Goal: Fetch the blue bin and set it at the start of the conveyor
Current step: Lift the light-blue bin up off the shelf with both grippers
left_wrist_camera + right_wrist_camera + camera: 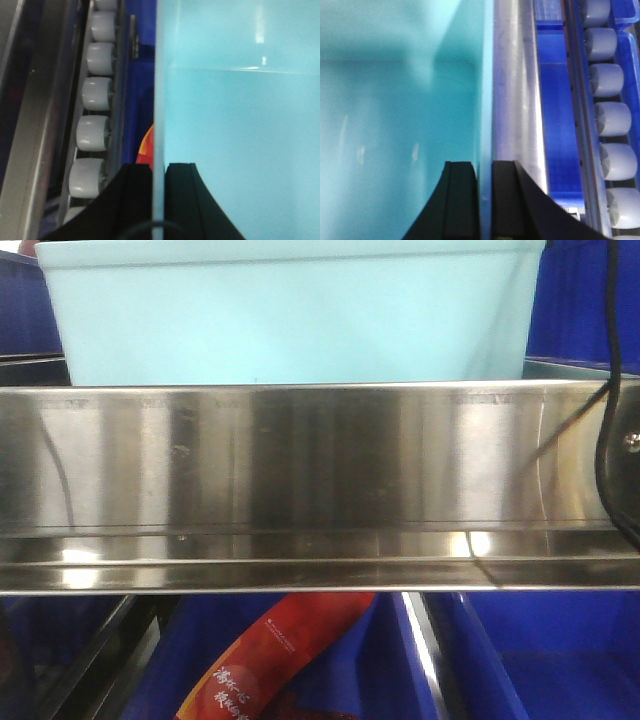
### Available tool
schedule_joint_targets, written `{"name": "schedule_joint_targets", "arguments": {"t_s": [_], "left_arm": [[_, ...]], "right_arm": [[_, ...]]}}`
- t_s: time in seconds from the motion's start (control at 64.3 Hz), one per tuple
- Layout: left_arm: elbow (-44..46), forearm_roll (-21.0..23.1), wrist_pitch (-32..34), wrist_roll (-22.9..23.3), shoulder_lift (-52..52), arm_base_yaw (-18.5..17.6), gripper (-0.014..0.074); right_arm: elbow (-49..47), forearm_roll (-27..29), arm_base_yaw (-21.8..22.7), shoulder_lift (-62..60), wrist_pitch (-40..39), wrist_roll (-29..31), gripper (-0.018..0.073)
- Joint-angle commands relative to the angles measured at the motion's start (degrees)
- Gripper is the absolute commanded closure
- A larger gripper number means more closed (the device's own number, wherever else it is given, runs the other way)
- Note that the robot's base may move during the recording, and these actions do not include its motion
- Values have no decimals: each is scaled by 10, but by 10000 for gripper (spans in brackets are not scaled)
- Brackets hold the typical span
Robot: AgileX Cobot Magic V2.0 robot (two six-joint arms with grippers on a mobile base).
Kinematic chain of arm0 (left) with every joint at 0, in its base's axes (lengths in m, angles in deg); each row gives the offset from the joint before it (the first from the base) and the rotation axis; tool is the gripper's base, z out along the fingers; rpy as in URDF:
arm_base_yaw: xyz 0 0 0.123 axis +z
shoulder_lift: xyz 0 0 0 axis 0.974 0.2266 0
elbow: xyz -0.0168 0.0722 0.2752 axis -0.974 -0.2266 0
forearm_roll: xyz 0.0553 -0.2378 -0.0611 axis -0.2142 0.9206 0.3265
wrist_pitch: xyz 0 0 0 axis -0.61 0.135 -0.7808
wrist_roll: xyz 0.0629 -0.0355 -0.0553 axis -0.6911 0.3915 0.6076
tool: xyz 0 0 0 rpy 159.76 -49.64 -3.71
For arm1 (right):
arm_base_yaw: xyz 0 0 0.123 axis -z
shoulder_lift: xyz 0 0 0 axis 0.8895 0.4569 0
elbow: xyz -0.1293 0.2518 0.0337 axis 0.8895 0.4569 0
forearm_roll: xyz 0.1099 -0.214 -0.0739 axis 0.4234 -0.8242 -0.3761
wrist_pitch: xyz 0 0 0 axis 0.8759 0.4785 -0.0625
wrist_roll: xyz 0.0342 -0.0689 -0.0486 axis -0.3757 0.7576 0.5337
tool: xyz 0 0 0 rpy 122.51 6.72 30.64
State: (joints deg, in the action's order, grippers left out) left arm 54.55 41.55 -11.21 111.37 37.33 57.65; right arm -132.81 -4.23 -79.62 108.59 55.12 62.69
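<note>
Behind steel shelf [300, 470] front edge, light-blue bin [290, 320] seen; one wall clamped by left pincer [158, 170], another by right pincer [484, 167].

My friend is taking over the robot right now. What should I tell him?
The left gripper is shut on the left wall of the light-blue bin.
The right gripper is shut on its right wall.
The bin is up behind the front lip of the steel shelf.
Done: both grips.
Left: lift it out and carry it to the conveyor start, which is not in view.
</note>
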Motion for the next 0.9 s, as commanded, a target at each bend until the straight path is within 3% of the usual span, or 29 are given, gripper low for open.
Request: {"name": "schedule_joint_targets", "arguments": {"t_s": [0.0,0.218,0.326,0.451,0.606,0.886], "left_arm": [[4,-5,1,4,-8,2,707],[4,-8,-6,26,-12,0,707],[4,-56,-21,57,-30,-14,707],[4,-98,-33,78,-60,-40,707],[4,-102,-30,94,-106,-61,707],[4,-102,-23,95,-186,-62,707]], "right_arm": [[-6,-8,0,-2,2,5,722],[-7,-26,-4,-4,1,5,722],[-8,-63,-17,-16,7,-19,722],[-8,-68,-33,-36,7,-25,722],[-9,-78,-51,-67,5,-34,722],[-41,-102,-68,-130,3,-42,722]]}}
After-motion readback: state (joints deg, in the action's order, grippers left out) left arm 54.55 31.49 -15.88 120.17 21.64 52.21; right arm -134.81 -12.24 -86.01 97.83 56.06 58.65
